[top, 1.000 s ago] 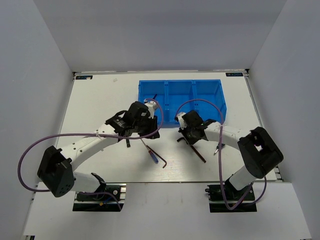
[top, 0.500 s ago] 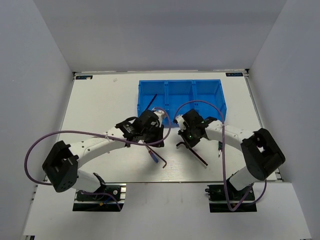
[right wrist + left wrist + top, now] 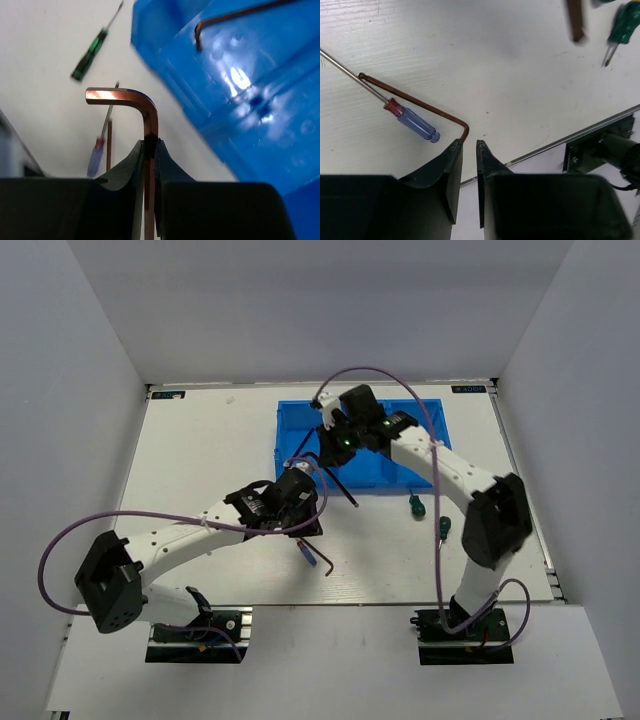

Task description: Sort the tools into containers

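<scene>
Over the left part of the blue tray (image 3: 420, 430), at the far middle of the white table (image 3: 200, 450), hangs the right gripper (image 3: 150, 145), its jaws pinched on the straight shaft of a copper-coloured hex key (image 3: 120, 96). In the right wrist view this key rises from between the fingers and bends at the top, its short leg pointing left. From above, its long shaft slants down past the tray's near wall; which compartment the gripper is over cannot be told. A second hex key (image 3: 235, 14) lies inside the tray, in its left compartment as seen from above. Nearer and to the left, the left gripper (image 3: 468, 145) is over the table. Its jaws stand a narrow slit apart, with bare table showing between them. A brown hex key (image 3: 420, 102) lies flat well below the fingertips, the end of its short leg only lining up with that slit in the left wrist view. A blue-handled screwdriver (image 3: 417, 125) with a red collar lies beside this key, its thin blade crossing the key's long leg near the far end. Two green-handled screwdrivers (image 3: 416, 505) (image 3: 443, 530) lie on the table near the tray's right end, a little apart from each other.
</scene>
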`<state>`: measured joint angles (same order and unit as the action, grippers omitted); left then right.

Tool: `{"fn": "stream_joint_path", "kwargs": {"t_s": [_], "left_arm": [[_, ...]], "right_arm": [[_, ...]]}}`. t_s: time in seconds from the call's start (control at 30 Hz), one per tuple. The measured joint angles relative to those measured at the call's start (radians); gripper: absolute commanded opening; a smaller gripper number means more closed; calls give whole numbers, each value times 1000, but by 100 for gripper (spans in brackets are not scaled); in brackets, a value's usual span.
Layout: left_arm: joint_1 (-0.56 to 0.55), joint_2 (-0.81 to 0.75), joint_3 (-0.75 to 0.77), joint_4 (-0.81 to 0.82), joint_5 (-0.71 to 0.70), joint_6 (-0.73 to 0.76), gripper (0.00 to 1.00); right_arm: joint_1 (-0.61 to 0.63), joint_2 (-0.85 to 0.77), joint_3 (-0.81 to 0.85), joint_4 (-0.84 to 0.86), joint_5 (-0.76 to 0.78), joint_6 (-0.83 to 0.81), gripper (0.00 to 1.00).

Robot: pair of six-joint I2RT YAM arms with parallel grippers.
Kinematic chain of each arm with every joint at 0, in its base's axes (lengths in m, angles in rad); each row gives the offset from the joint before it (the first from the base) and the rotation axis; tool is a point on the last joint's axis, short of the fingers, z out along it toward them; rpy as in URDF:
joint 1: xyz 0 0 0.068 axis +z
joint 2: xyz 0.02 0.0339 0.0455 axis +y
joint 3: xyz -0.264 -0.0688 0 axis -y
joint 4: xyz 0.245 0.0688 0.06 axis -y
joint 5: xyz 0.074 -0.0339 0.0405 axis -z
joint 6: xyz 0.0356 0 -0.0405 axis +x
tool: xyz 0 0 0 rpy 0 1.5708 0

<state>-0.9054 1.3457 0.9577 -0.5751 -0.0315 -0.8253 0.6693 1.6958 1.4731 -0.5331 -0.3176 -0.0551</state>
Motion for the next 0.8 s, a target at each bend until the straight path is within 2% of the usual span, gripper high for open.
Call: {"fn": "stream_joint_path", "kwargs": {"t_s": [0.17, 0.37, 0.47, 0.5, 0.53, 0.57, 0.63, 0.7, 0.8], "left_arm": [[-7, -27, 0, -11, -42, -59, 30], [-18, -46, -16, -32, -70, -127, 34], [-20, -63, -35, -40, -79, -150, 36], [-20, -63, -38, -43, -82, -156, 38], [-20, -62, -40, -43, -85, -161, 40], [-19, -58, -41, -42, -87, -164, 40], [-20, -39, -41, -31, -89, -169, 40], [-20, 3, -39, -16, -88, -169, 40], [-25, 117, 5, -27, -84, -166, 29]], "right_arm": [[-2, 259, 288, 55, 30, 129, 0], [-2, 444, 514, 104, 140, 254, 0], [-6, 494, 561, 146, 189, 282, 0], [-7, 502, 561, 152, 198, 287, 17], [-9, 507, 560, 153, 206, 290, 27], [-11, 514, 559, 155, 211, 290, 45], [-16, 521, 558, 161, 214, 294, 56], [-24, 521, 558, 168, 206, 290, 57], [-43, 486, 525, 185, 175, 284, 66]]}}
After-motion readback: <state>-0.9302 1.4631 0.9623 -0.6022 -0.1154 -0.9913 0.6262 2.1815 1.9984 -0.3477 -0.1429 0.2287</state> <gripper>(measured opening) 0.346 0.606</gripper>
